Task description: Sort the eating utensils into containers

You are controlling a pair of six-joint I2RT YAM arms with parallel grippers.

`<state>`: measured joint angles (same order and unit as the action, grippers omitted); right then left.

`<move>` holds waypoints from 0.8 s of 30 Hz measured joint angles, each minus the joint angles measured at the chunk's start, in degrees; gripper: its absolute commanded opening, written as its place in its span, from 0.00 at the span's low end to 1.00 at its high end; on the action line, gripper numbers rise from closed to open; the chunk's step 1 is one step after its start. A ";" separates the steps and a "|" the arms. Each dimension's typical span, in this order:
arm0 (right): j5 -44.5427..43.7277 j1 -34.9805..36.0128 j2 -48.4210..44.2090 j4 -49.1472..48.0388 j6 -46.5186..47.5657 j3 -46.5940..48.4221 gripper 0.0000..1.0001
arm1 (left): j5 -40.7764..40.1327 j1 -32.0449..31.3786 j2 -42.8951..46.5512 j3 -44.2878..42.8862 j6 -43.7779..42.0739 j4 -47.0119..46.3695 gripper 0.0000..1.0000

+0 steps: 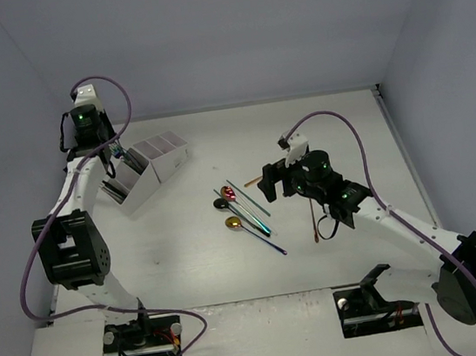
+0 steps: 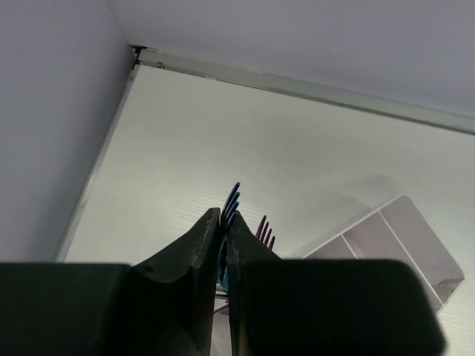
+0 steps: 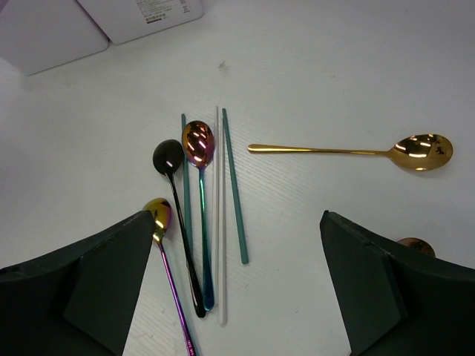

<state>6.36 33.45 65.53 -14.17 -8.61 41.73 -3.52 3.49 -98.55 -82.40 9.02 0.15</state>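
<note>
- Left wrist view: the left claw is pinching a blue fork. Its fingers are pressing almost together, and the tines are sticking out past the tips.
- A pink fork is poking up just beside the right-hand finger, tines upward.
- The white caddy is lying below and to the right of that claw, with three of its slots showing.
- In the top view, the left claw is hanging over the left end of the white caddy. Dark utensils are standing in the slots nearest it.
- The right claw is standing spread wide with nothing between its fingers, hovering over loose utensils on the table.
- Right under it, a teal stick and a pale stick are lying side by side.
- Just left of them, a rainbow spoon and a black spoon are lying with their bowls away from the claw.
- A small gold-and-purple spoon is lying with its bowl just beside the left-hand finger.
- A gold spoon is lying crosswise, apart to the right, with its handle pointing at the sticks.
- A copper piece is peeking out behind the right-hand finger, and I cannot tell what kind of utensil it is.
- In the top view, the right claw is sitting just right of the loose group, well apart from the caddy.
</note>
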 measured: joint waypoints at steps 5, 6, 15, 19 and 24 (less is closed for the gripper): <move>-2.00 0.00 1.30 1.40 -0.80 -0.01 0.91 | 0.03 -0.11 0.13 0.85 0.28 -0.83 0.20; -2.96 0.00 1.67 1.96 -1.17 -0.01 0.91 | 0.04 -0.11 0.35 1.11 0.40 -1.10 0.23; -15.32 -1.38 5.92 12.13 -9.26 0.41 0.89 | 0.40 -0.17 3.08 2.55 3.00 0.47 0.64; -17.56 -5.41 6.32 16.79 -13.46 0.69 0.89 | 0.77 -0.60 8.47 2.55 4.27 4.85 0.70; -17.38 -8.71 9.00 19.65 -16.70 1.88 0.85 | 3.57 -1.52 20.12 3.56 7.96 11.03 0.73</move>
<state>-11.03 24.74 74.52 5.48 -25.32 43.61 0.05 1.97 -78.43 -78.84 16.97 11.18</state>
